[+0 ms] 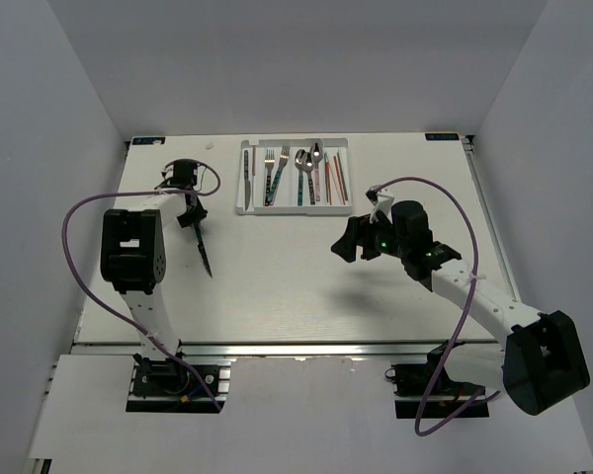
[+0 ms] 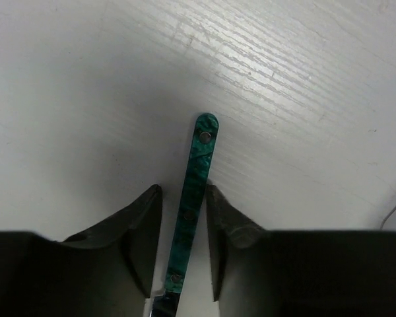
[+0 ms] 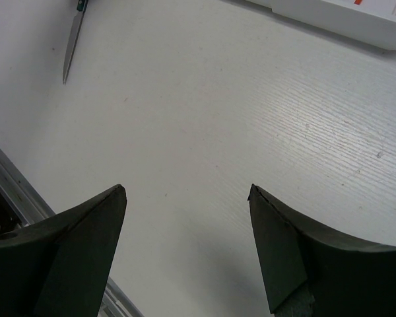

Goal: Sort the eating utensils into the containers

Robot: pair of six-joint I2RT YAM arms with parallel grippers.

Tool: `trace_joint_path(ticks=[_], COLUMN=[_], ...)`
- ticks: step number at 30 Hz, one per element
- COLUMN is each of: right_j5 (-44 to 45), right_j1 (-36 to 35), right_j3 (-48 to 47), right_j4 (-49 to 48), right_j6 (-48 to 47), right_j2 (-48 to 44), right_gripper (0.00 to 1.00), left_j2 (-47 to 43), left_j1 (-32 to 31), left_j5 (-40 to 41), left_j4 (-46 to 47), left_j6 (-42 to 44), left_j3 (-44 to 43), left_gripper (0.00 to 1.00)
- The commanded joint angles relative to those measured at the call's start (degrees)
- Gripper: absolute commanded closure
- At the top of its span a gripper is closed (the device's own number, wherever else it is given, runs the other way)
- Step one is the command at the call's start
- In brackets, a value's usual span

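A knife with a teal handle (image 2: 197, 178) and a silver blade (image 1: 204, 253) lies on the white table, left of centre. My left gripper (image 2: 183, 189) straddles the handle with its jaws a little apart. There is a gap on the left side, and the right finger (image 2: 218, 218) is at the handle's edge. In the top view the left gripper (image 1: 191, 217) is over the handle end. The white tray (image 1: 245, 202) at the back holds a knife (image 1: 248, 178), forks (image 1: 271, 170), spoons (image 1: 303, 170) and red chopsticks (image 1: 334, 180). My right gripper (image 1: 345, 240) is open and empty over bare table.
The right wrist view shows the knife blade (image 3: 71, 41) at the top left, a corner of the tray (image 3: 343, 16) at the top right and the table's metal front edge (image 3: 13, 191) at the lower left. White walls enclose the table.
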State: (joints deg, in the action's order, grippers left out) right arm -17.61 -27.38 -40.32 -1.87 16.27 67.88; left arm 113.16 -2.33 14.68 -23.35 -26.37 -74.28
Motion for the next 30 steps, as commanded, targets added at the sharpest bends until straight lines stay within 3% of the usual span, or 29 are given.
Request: trace_joint_path(ticks=[1,3,5,7,11,14,19,22,26,30], right_j5=[-1.11,-1.11,-1.2,-1.2,-1.2,-1.2,-0.68,-0.15,0.29,0.73], right_j1=[0.22,0.22,0.22,0.22,0.22,0.22,0.22,0.22,0.22,0.22], right_j3=[-0.99,-1.08,-0.99,-0.82,-0.82,-0.9,-0.82,-0.82,-0.64,-0.64], right_j4=[-1.65,-1.65,-1.65,-1.65,-1.65,-1.65,-1.47,-1.65,-2.09,-1.47], right_j6=[-0.63,-0.71,-0.72,-0.63,-0.8,-0.8,-0.8,-0.8,-0.37,-0.36], right_j2=[-0.2,-0.29,-0.46,-0.64,-0.73,-0.82,-0.99,-0.99,-0.9,-1.52], right_gripper=[0.2,0.2,0.2,0.2,0.2,0.2,0.2,0.2,0.2,0.2], left_j2=[0.04,0.65,1.0,1.01,-3.46,-11.54,-21.48,-19.92,-10.98,-1.3], left_j1=[0.13,0.22,0.04,0.04,0.04,-0.13,-3.64,-5.75,-8.48,-9.36], left_j5=[-1.49,-1.23,-1.23,-2.1,-3.25,-3.25,-8.94,-10.19,-9.93,-10.54], left_j4=[-2.22,-2.92,-3.54,-3.8,-3.19,-1.97,8.22,14.03,22.8,25.98], left_j6=[-0.79,-0.61,0.09,0.27,0.09,0.44,4.3,6.33,9.93,13.88], left_j3=[2.21,1.95,1.6,1.51,2.3,2.21,0.37,-2.79,-9.11,-22.82], left_gripper=[0.61,0.67,0.89,1.0,1.0,1.0,1.0,1.0,1.0,1.0])
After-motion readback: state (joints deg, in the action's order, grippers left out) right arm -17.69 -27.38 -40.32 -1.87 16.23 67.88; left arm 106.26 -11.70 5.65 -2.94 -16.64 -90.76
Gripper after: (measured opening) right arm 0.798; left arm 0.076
